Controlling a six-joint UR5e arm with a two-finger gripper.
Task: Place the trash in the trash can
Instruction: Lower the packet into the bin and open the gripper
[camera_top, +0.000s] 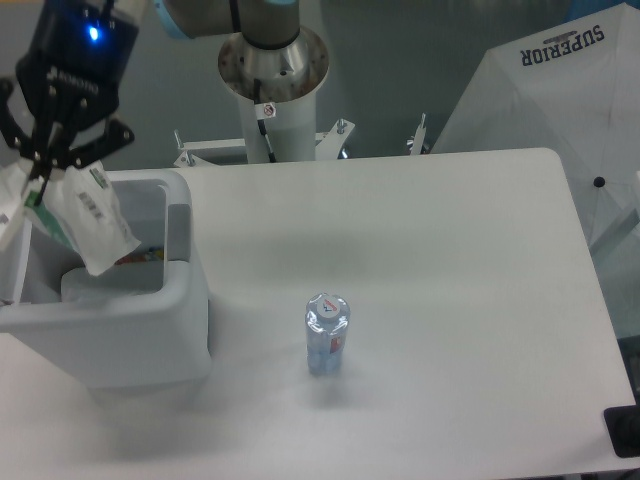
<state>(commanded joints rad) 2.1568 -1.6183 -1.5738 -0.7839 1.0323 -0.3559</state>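
The flat white pouch with a barcode label hangs tilted over the open white trash can at the left edge of the table. My gripper is shut on the pouch's upper left end, directly above the can's opening. The small clear water bottle with a white cap stands upright on the table, right of the can and well away from the gripper. The can's lid stands open on its left side.
Inside the can lies a white item with a bit of colourful wrapper. The arm's base column stands behind the table. A white umbrella-like cover sits at the right rear. A dark object pokes in at the bottom right corner.
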